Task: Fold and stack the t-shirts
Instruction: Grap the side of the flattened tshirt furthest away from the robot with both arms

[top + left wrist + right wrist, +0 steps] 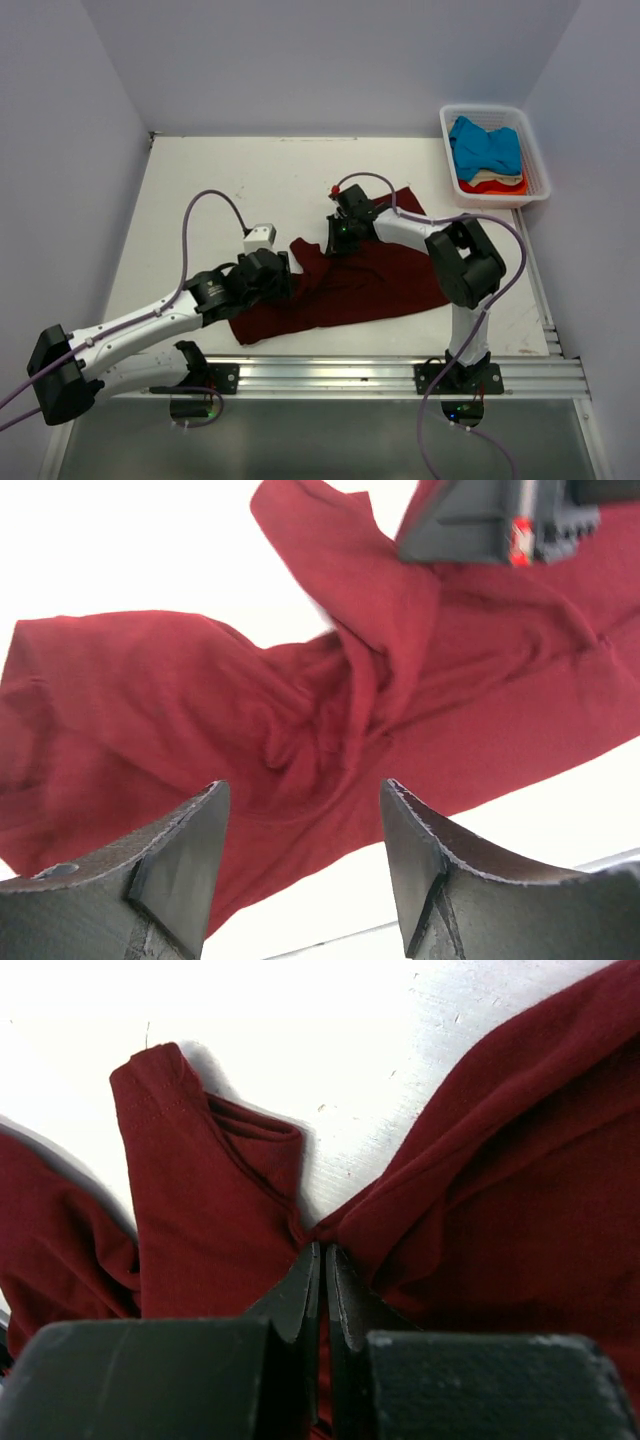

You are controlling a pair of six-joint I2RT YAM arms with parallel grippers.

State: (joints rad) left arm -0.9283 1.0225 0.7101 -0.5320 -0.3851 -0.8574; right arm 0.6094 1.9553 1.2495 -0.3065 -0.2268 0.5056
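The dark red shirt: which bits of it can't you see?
Top view: the left gripper covers the left part of the maroon t-shirt; the right gripper covers its top middle.
Left wrist view: the shirt runs off the left and right edges.
Right wrist view: the shut fingers hide the cloth they pinch; the edges crop the rest.

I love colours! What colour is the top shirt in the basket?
The top shirt is bright blue; top external view shows it best.
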